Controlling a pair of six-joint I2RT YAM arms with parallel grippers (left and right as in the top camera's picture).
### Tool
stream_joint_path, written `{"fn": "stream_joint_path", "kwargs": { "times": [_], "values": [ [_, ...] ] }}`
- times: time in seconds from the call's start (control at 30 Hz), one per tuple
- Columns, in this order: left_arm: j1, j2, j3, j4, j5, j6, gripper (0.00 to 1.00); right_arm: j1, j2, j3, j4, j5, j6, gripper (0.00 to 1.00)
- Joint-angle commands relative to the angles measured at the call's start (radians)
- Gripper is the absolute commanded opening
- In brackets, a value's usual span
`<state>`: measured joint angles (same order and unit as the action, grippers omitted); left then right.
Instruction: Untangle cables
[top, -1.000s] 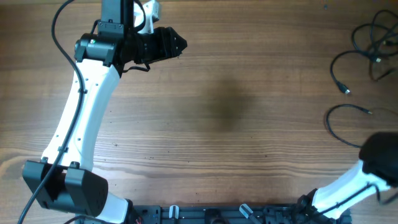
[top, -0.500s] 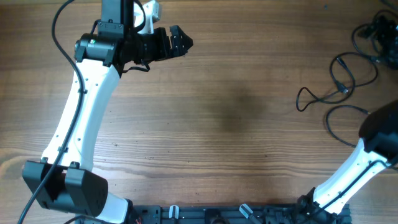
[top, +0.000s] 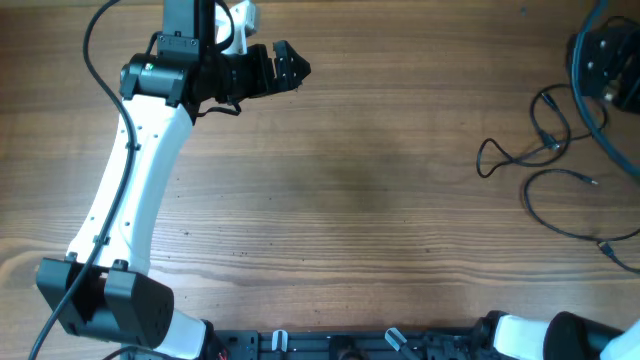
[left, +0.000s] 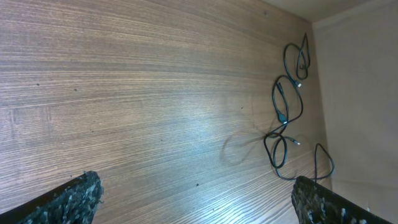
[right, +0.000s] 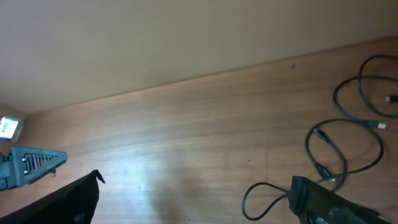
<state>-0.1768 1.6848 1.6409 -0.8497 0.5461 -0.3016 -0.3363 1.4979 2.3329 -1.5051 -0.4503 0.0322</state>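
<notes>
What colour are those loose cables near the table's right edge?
Black. The cables show best in the overhead view.

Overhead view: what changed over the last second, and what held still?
The left hand opened without shifting. The right arm rose higher above the table, mostly out of the overhead view; the right hand now stands open. One strand of the cables now reaches leftward in a small loop that was not there. The left arm and the big lower loop stayed put.
</notes>
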Motion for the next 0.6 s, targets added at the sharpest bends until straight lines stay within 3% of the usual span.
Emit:
{"fn": "stream_joint_path", "kwargs": {
  "times": [0.0, 0.3, 0.57],
  "values": [
    [-0.003, -0.003, 0.001, 0.0, -0.006, -0.009, 1.0, 0.003, -0.016, -0.004, -0.003, 0.025, 0.004, 1.0],
    [-0.003, -0.003, 0.001, 0.0, -0.006, -0.009, 1.0, 0.006, -0.004, -0.005, -0.003, 0.029, 0.004, 1.0],
    [-0.003, -0.003, 0.001, 0.0, -0.006, -0.009, 1.0, 0.19, -0.198, -0.026, -0.003, 0.029, 0.004, 1.0]
  ]
}}
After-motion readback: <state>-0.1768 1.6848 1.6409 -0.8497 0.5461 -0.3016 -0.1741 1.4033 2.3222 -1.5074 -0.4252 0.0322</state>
